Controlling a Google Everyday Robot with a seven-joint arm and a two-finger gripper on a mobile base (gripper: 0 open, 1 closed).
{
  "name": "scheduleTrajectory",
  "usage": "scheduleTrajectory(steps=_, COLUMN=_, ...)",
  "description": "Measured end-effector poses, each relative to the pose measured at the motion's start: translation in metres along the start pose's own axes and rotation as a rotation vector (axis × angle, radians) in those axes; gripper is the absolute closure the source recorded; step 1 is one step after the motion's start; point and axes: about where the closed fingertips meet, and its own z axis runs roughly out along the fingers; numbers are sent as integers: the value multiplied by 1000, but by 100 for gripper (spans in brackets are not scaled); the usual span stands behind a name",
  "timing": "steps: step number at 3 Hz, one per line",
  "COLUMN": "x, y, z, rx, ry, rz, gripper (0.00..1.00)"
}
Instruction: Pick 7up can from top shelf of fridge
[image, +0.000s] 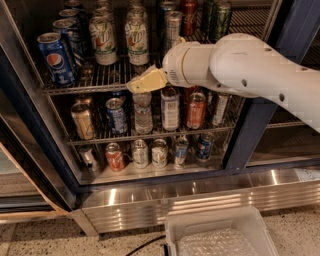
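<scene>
Pincer (135, 84) at top shelf (92, 80) front rail, below 7up can (137, 40); grip state unclear; Pepsi can (56, 59) leftward.

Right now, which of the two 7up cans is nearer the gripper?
The right-hand 7up can, above the gripper at the top shelf's front rail; the other stands farther left.

Matt cream plastic gripper (134, 85) hung at front of chrome-wire top shelf (100, 80); 7up can (137, 35) looked glossy metal; fridge (200, 192) base was brushed s/steel.

Gripper (136, 85) at front rail of top shelf (85, 86) in fridge (250, 142), just below 7up can (137, 40)
</scene>
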Motion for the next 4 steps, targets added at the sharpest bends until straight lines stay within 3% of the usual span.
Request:
scheduleTrajectory(steps=1, x=-4, y=4, z=12, rx=-7, ry=-26, rz=13, gripper=12)
scheduleTrajectory(steps=3, x=-10, y=-2, z=30, rx=25, ry=-51, rz=11, gripper=12)
scheduleTrajectory(steps=4, x=-15, y=-4, z=40, rx=39, ry=-63, rz=15, gripper=5)
